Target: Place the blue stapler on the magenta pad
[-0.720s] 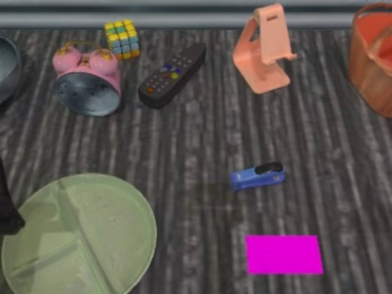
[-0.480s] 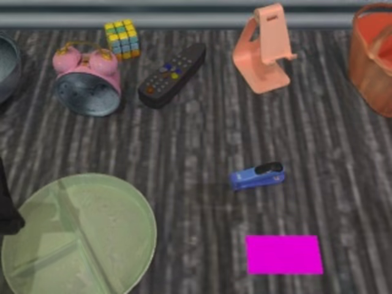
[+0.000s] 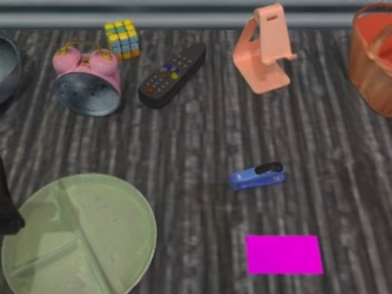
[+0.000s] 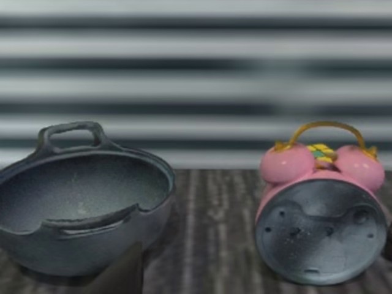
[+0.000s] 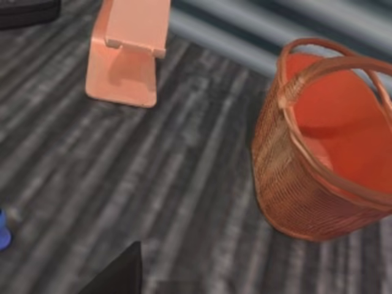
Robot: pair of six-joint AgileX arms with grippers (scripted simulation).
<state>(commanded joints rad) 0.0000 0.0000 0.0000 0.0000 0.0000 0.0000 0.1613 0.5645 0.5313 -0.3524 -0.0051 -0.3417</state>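
1. Right now the blue stapler [image 3: 257, 176] is lying on the dark striped table [image 3: 196, 153], right of centre, with its black top piece toward the right end.
2. Nearer than the stapler, and apart from it, the magenta pad [image 3: 284, 255] is lying flat on the table with nothing on it.
3. Only a dark piece of the left arm [image 3: 7, 208] is showing at the table's left edge, beside the green divided plate [image 3: 79, 236]; whether its gripper is released or clenched, I cannot tell.
4. Its wrist camera is looking at a dark pot [image 4: 79, 199] and the back of a pink alarm clock [image 4: 321, 223], which are standing apart at the far left.
5. No part of the right arm is showing from above, so its gripper's state cannot be told either; its wrist camera is facing the salmon phone stand [image 5: 128, 52] and the wicker basket [image 5: 321, 144] at the far right.
6. Along the far side a colour cube [image 3: 121, 38] and a dark remote [image 3: 172, 75] are sitting between the clock and the stand.
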